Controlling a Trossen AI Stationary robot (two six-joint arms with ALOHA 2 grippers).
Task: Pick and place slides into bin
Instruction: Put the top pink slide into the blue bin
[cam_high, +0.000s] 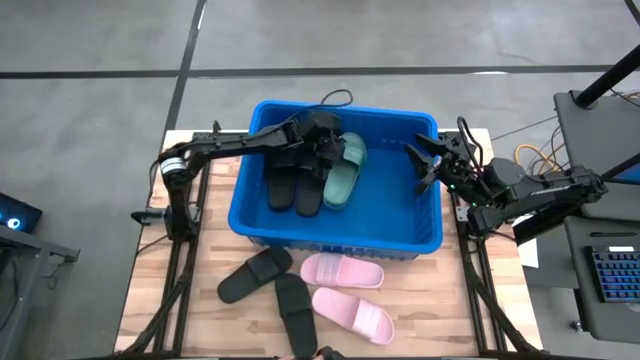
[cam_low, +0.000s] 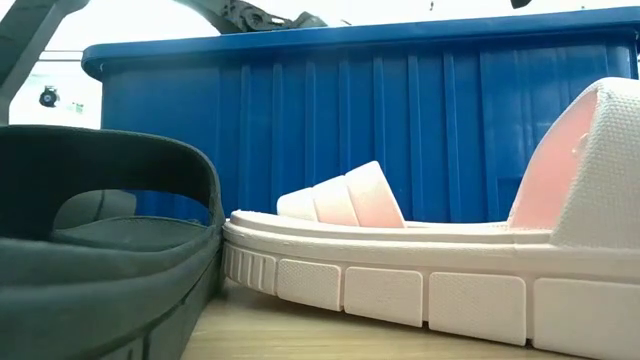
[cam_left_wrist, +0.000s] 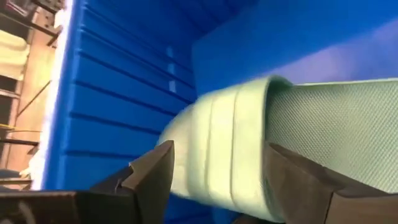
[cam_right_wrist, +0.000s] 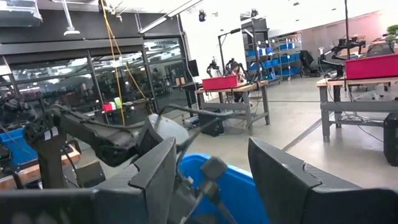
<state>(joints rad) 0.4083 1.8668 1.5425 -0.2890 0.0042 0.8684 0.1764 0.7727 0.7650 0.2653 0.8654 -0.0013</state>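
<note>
The blue bin (cam_high: 340, 243) stands mid-table and holds two black slides (cam_high: 295, 185) and one pale green slide (cam_high: 347, 172), which lies tilted with one long side against a black slide. My left gripper (cam_high: 325, 140) is open over the bin's far part. Its fingers stand on either side of the green slide's strap end (cam_left_wrist: 217, 143). My right gripper (cam_high: 425, 162) is open and empty above the bin's right wall. Two black slides (cam_high: 255, 275) and two pale pink slides (cam_high: 342, 270) lie on the table in front of the bin. My left gripper has the green slide's strap (cam_left_wrist: 217, 143) between its spread fingers, coming from above and lying across the slide. I cannot tell whether the fingertips (cam_left_wrist: 155, 168) touch it. The slide lies in the bin.
The low view is filled by a black slide (cam_low: 100, 250) and a pink slide (cam_low: 400, 280) close in front of the bin's near wall (cam_low: 400, 110). Cables lie at the table's far right (cam_high: 540, 155). A keyboard (cam_high: 612, 275) sits off the table's right side.
</note>
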